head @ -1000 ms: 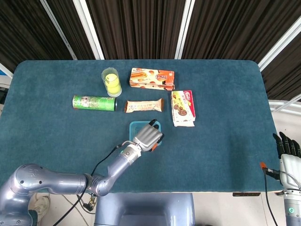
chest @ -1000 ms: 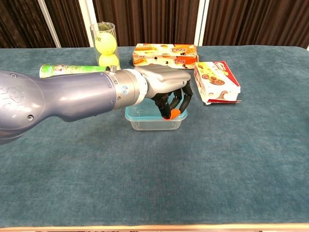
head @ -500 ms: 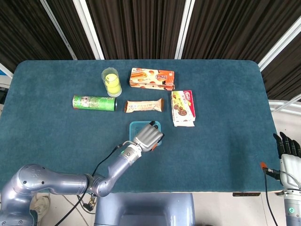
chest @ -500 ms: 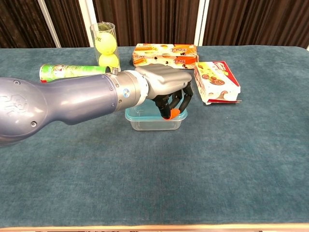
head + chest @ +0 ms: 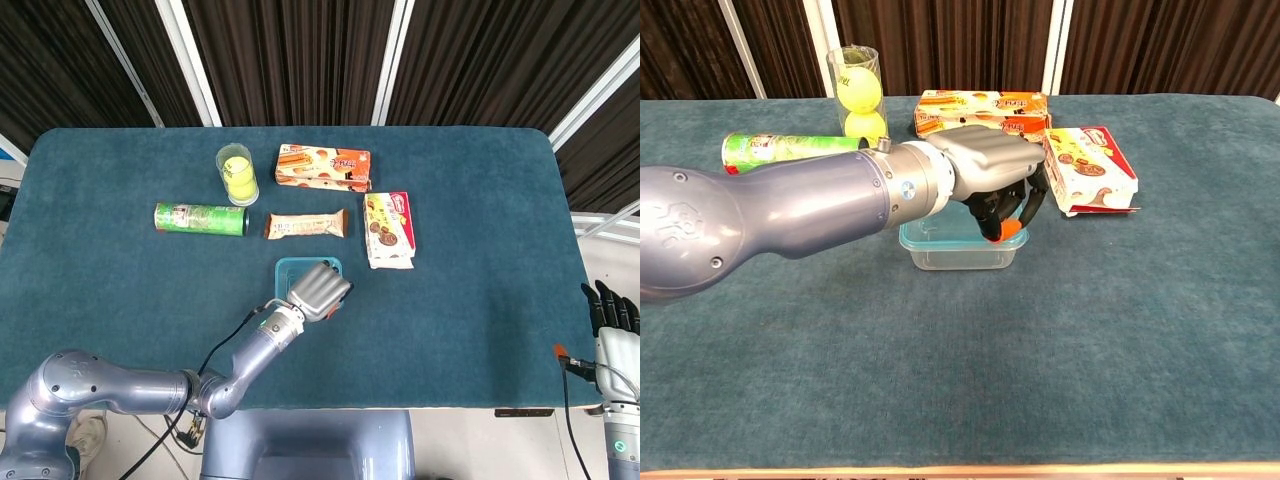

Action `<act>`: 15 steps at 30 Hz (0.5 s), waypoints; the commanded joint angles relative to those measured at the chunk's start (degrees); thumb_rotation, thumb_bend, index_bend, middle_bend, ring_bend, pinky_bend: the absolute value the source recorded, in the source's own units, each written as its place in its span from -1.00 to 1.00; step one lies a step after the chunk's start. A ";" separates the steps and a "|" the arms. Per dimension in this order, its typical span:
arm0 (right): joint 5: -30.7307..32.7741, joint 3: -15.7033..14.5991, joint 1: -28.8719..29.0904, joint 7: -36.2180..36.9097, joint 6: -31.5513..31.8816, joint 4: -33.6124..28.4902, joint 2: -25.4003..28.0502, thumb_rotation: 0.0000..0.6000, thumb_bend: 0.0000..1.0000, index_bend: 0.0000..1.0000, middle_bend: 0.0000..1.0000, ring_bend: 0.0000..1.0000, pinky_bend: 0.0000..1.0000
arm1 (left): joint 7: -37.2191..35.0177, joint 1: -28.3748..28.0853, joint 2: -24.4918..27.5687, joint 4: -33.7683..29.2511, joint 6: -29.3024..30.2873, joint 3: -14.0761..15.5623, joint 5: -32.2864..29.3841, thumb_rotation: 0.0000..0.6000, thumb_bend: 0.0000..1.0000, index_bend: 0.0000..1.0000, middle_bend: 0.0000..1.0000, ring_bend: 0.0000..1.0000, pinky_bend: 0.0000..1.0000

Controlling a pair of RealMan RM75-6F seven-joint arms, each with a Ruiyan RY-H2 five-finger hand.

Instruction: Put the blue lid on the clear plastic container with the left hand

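One robot hand, the left (image 5: 990, 180), is held over the clear plastic container (image 5: 958, 250), fingers curled on nothing visible, so the blue lid (image 5: 297, 266) can be pressed.

Looks to us like a lab or robot test setup, not anybody's home; we've got a table covered in teal carpet-like fabric (image 5: 480, 220) standing in front of dark pleated curtains (image 5: 300, 50) with white metal frame bars (image 5: 190, 60) running across them; snack props sit in tidy rows, like the green crisp tube (image 5: 200, 219) and the orange biscuit box (image 5: 323, 167); we also see a black cable (image 5: 565, 400) hanging off the table's edge.
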 commanded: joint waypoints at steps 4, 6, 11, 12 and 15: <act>-0.02 0.02 0.00 -0.04 0.05 0.02 -0.03 1.00 -0.42 -0.83 -1.00 -0.99 -1.00 | 0.68 0.01 0.36 -0.62 -0.33 0.11 -0.74 1.00 0.09 0.46 0.33 -0.13 -0.20; 0.01 0.01 -0.02 -0.04 0.06 0.01 -0.04 1.00 -0.42 -0.83 -1.00 -0.99 -1.00 | 0.99 -0.03 0.36 -0.64 -0.49 0.21 -1.21 1.00 0.09 0.46 0.33 -0.11 -0.20; 0.16 0.06 -0.03 -0.08 0.03 -0.02 -0.02 1.00 -0.42 -0.83 -1.00 -0.99 -1.00 | 1.27 -0.01 0.42 -0.72 -0.50 0.31 -1.41 1.00 0.09 0.47 0.33 -0.08 -0.20; 0.21 0.06 -0.02 -0.12 -0.02 -0.05 0.00 1.00 -0.42 -0.82 -1.00 -0.99 -1.00 | 1.28 -0.01 0.47 -0.79 -0.53 0.30 -1.45 1.00 0.09 0.47 0.33 -0.07 -0.20; 0.22 0.06 0.00 -0.16 -0.07 -0.10 0.03 1.00 -0.42 -0.83 -1.00 -0.99 -1.00 | 1.37 -0.03 0.61 -1.08 -0.52 0.20 -1.67 1.00 0.09 0.48 0.34 -0.06 -0.19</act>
